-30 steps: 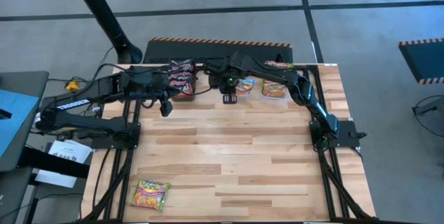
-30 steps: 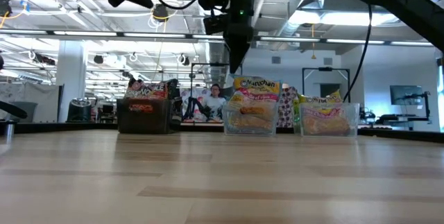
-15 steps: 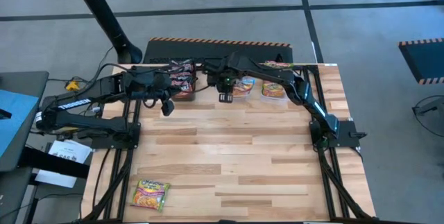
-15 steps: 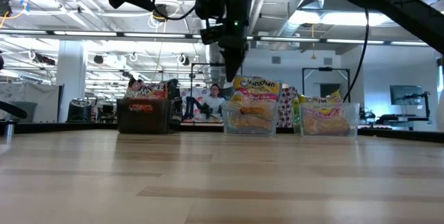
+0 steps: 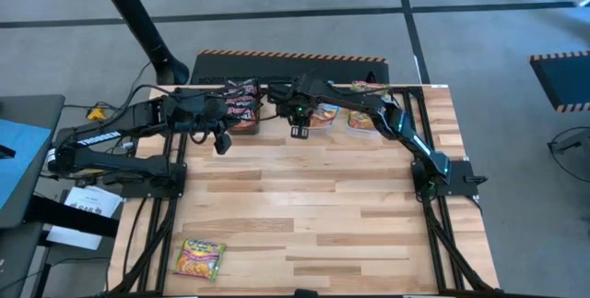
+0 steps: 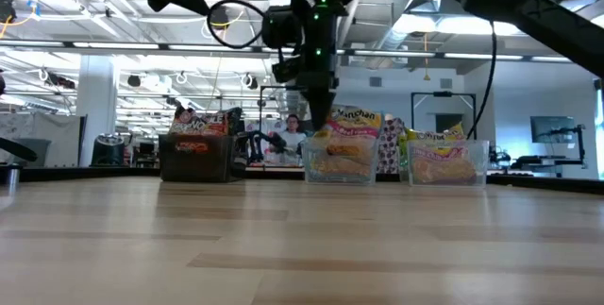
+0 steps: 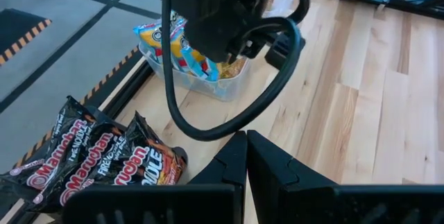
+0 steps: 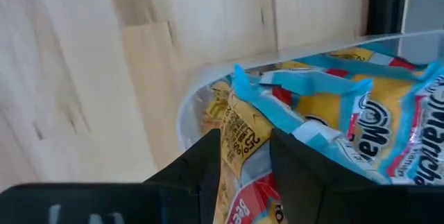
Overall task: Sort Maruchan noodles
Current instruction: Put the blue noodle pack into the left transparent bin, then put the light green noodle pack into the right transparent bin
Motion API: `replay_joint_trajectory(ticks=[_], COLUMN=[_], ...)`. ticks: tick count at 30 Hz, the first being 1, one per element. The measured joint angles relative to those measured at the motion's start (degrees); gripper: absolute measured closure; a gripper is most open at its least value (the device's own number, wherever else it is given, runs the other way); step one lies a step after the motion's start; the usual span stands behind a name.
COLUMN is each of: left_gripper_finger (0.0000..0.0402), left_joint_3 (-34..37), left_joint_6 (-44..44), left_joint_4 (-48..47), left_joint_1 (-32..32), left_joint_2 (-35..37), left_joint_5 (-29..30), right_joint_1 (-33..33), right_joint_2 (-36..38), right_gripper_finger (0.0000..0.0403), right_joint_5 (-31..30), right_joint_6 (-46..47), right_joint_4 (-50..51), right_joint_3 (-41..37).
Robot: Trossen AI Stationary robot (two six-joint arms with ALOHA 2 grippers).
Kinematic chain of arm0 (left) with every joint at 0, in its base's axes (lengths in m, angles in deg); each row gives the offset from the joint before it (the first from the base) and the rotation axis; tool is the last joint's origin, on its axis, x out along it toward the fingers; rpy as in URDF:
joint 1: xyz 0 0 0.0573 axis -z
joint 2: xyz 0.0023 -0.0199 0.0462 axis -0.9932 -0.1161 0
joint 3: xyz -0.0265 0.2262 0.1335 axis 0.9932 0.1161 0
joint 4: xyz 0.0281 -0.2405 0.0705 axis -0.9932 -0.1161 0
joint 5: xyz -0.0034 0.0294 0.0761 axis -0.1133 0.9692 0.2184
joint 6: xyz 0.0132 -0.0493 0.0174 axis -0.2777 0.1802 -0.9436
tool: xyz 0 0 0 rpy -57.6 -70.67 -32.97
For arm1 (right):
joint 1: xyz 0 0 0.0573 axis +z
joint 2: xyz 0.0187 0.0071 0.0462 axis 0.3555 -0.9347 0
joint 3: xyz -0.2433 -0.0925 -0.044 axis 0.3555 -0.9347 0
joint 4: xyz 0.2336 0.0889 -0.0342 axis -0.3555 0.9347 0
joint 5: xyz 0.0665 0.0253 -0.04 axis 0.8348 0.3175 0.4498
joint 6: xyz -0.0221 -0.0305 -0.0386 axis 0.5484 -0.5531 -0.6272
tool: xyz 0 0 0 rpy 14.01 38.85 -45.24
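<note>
Nearest the front edge of the wooden surface, at the left corner, one green-edged Maruchan packet lies alone and flat, well apart from both arms; it is judged still unsorted. Between it and the far row the boards carry nothing, so there is wide room for travel, bounded by the black frame rails at the left and right sides.

At the far edge stand three containers in a row: a black box holding dark maroon packets, then a clear tub of blue-edged packets, then a second clear tub with yellow-and-pink packets.

The right gripper has lowered over the last second at the blue-edged tub, and it now hangs above the tub's near rim. Its jaws stand partly apart, straddling the upper edge of a blue-edged packet in the right wrist view; whether they grip it cannot be told. This suggests a packet about to be grasped in that tub.

The left gripper hangs just in front of the black box, fingers closed together and empty, unchanged. The two grippers are near each other, so clearance at the far edge is tight.
</note>
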State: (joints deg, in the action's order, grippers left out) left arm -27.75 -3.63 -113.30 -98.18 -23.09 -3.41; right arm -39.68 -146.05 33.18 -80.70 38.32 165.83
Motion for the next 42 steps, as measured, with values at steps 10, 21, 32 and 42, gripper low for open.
replay_joint_trajectory(ticks=[10,21,32,42], left_gripper_finger=[0.0401,0.0401,0.0401,0.0401], left_joint_3=[0.00,0.00,0.00,0.00], left_joint_6=[-0.08,-0.07,-0.02,-1.08], left_joint_4=[0.25,-0.01,-0.01,-1.41], left_joint_1=[0.00,0.01,0.01,0.00], left_joint_2=[0.02,0.02,0.27,0.28], left_joint_5=[0.02,0.02,0.02,-0.38], right_joint_1=[-0.69,-1.24,1.30,2.92], right_joint_2=[-1.65,-1.69,0.73,0.78], right_gripper_finger=[0.0273,0.0284,0.0285,0.0285], right_joint_5=[-1.13,5.82,5.48,5.93], right_joint_6=[0.56,1.65,2.52,10.71], right_joint_4=[1.31,-0.85,1.04,10.19], right_joint_3=[0.00,0.00,0.26,0.26])
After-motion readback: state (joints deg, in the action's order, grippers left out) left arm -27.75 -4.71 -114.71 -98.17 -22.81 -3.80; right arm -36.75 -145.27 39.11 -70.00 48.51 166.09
